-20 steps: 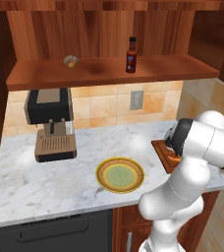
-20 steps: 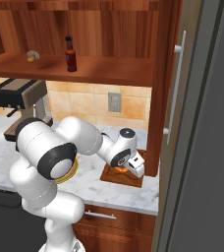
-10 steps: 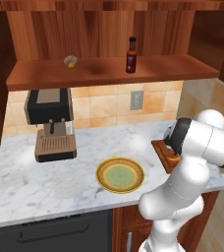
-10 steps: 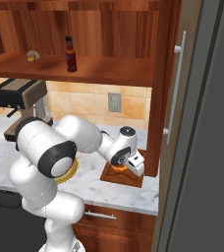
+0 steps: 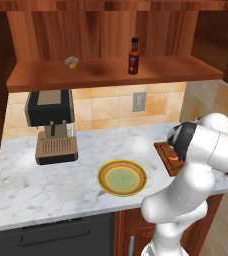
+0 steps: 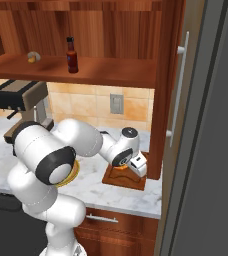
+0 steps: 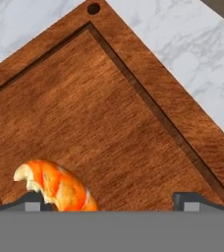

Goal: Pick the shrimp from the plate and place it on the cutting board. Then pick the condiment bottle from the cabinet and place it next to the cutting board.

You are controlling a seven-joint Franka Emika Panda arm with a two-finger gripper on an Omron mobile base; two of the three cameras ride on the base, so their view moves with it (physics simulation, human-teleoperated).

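The small curled orange shrimp (image 7: 55, 184) lies on the dark brown cutting board (image 7: 109, 113), close to my left fingertip. My gripper (image 7: 112, 203) hangs low over the board with its fingers wide apart, open and holding nothing. From the right base view the gripper (image 6: 132, 168) sits over the cutting board (image 6: 127, 180) at the counter's right end. The plate (image 5: 104, 176) lies bare in the middle of the counter, left of the cutting board (image 5: 164, 151). The condiment bottle (image 5: 133, 56) stands upright on the cabinet shelf (image 5: 111, 74).
A coffee machine (image 5: 51, 125) stands at the counter's back left. A small round yellowish object (image 5: 72, 62) sits on the shelf left of the bottle. A tall grey panel with a handle (image 6: 206, 125) rises just right of the cutting board.
The gripper's fingers have spread apart over the cutting board and the shrimp now lies free on it. The arm has hardly moved.
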